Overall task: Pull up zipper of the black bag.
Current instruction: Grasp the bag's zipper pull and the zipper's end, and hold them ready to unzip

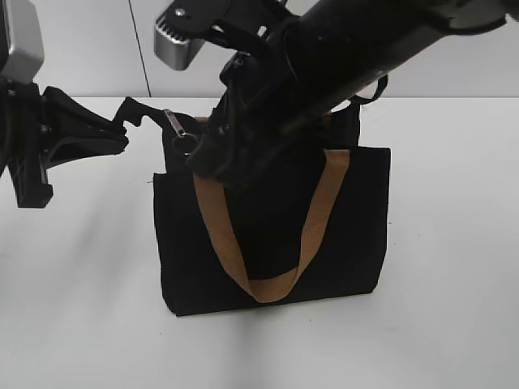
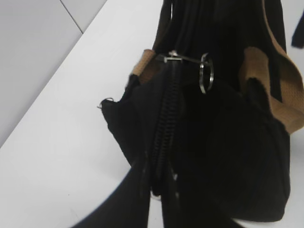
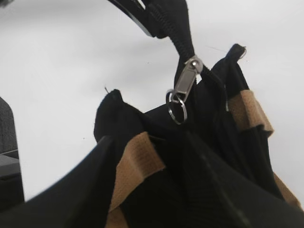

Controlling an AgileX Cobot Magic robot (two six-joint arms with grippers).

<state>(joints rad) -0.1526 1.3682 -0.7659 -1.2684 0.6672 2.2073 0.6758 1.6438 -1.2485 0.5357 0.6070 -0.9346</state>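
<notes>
**One bag, two arms at its top**

One black bag [image 1: 276, 243] stands upright on the white counter [image 1: 81, 308]. It has two tan straps [image 1: 312, 231]; one hangs down the front. The left pincer [image 1: 134, 113] is clamped on the zipper [image 2: 164, 123] tail at the bag's left top corner. One silver pull tab [image 3: 186, 80] with a ring [image 3: 176, 107] sits near that end. The right arm [image 1: 324, 65] hangs over the bag and hides much of its top. The right pincer stands partly open; I cannot tell whether it is closing
</notes>
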